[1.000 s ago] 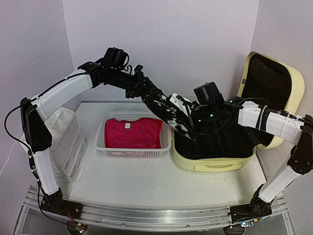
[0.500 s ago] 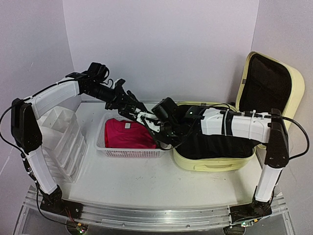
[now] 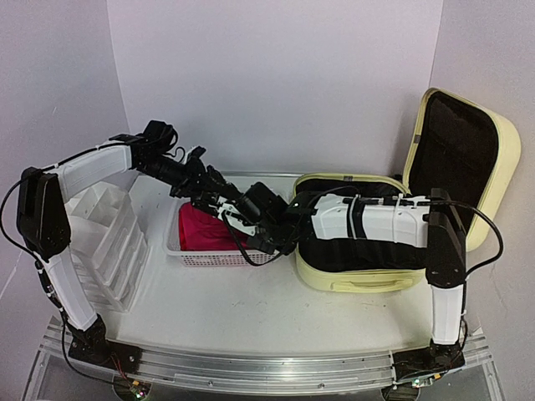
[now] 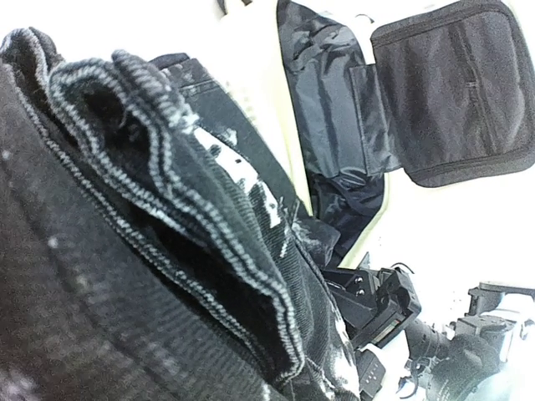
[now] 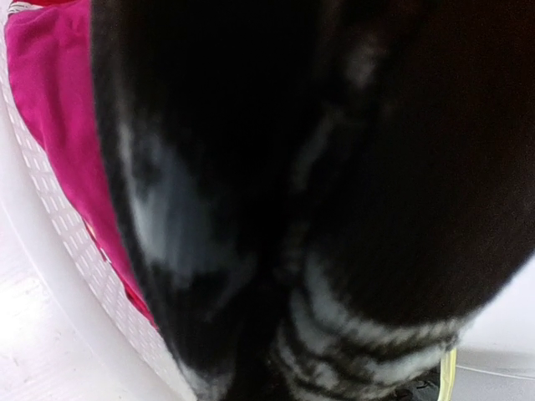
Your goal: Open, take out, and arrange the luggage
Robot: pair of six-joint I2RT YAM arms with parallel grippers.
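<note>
The luggage (image 3: 368,280), a pale-yellow hard-shell suitcase, lies open at the right with its lid (image 3: 497,159) upright and its black lining (image 4: 451,92) showing. A black denim garment (image 3: 240,215) with white flecks hangs over the right end of the white mesh basket (image 3: 219,260). My left gripper (image 3: 219,202) and right gripper (image 3: 253,227) are both shut on it from opposite sides. The cloth (image 4: 167,251) covers the left half or so of the left wrist view and hides the fingers. In the right wrist view the garment (image 5: 334,209) is dark and blurred and covers the jaws too.
A folded red shirt (image 3: 199,230) lies in the basket, under the garment; the shirt (image 5: 58,100) and the basket's mesh wall (image 5: 75,242) also show in the right wrist view. A white plastic drawer unit (image 3: 104,242) stands at the left. Walls close in behind and on both sides.
Both arms have carried the black garment left from above the suitcase to over the basket and lowered it. The right arm now stretches far left.
</note>
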